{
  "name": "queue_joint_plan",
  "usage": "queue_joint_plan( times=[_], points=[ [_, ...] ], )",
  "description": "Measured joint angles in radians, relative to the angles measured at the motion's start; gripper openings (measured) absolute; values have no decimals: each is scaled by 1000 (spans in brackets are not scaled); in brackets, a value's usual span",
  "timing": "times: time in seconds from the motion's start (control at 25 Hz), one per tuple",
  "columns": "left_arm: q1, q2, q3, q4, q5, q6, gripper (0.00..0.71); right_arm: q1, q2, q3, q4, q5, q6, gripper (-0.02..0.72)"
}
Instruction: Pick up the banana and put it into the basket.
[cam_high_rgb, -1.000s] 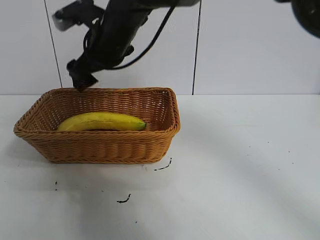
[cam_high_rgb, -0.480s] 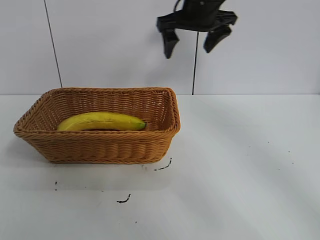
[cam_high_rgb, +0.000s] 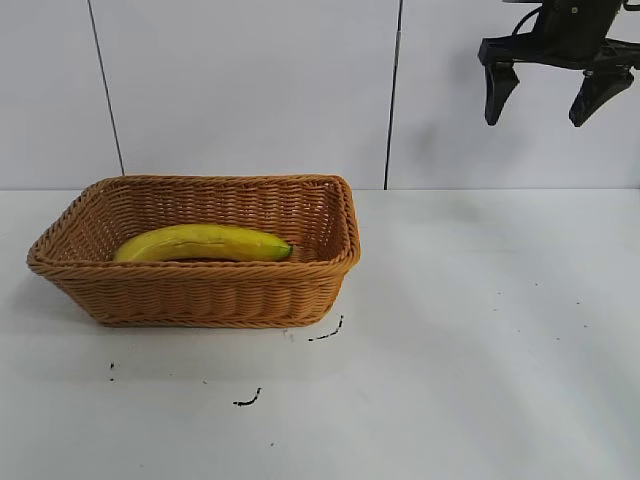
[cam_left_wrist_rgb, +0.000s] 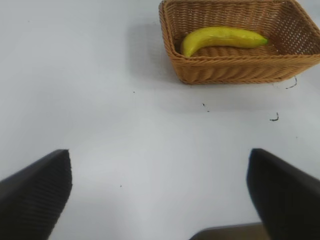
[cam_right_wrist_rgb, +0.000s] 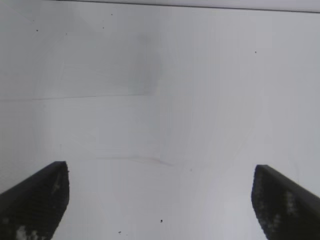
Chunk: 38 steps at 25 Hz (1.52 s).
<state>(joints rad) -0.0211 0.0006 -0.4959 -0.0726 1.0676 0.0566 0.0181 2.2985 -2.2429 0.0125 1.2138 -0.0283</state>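
One banana (cam_high_rgb: 203, 243) lies inside the basket (cam_high_rgb: 200, 295) near the worktop's left edge, its long axis running along the basket's length, greenish tip toward the right. So the job looks done. Up at the far right, well apart from the basket and high over the worktop, the right claw (cam_high_rgb: 549, 93) hangs wide open and empty. Probably the left claw (cam_left_wrist_rgb: 160, 195) is open too, its dark fingers spread over bare worktop.

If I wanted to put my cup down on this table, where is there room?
Bare table lies right of the basket, under the raised open right end effector; some lies in front too. The banana fills the basket's floor.
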Motion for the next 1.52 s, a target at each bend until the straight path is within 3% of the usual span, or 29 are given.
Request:
queue_joint_plan(
  times=[0.16,0.4,1.12,1.52],
  points=[
    [0,0,0,0,0,0,690,3,-10,9,41,1,-6,692],
    [0,0,0,0,0,0,690,3,-151,165,47,1,-18,692],
    [0,0,0,0,0,0,690,3,-1076,1225,47,1,-44,692],
    [0,0,0,0,0,0,690,3,-1578,1711,47,-179,-45,692]
  ],
)
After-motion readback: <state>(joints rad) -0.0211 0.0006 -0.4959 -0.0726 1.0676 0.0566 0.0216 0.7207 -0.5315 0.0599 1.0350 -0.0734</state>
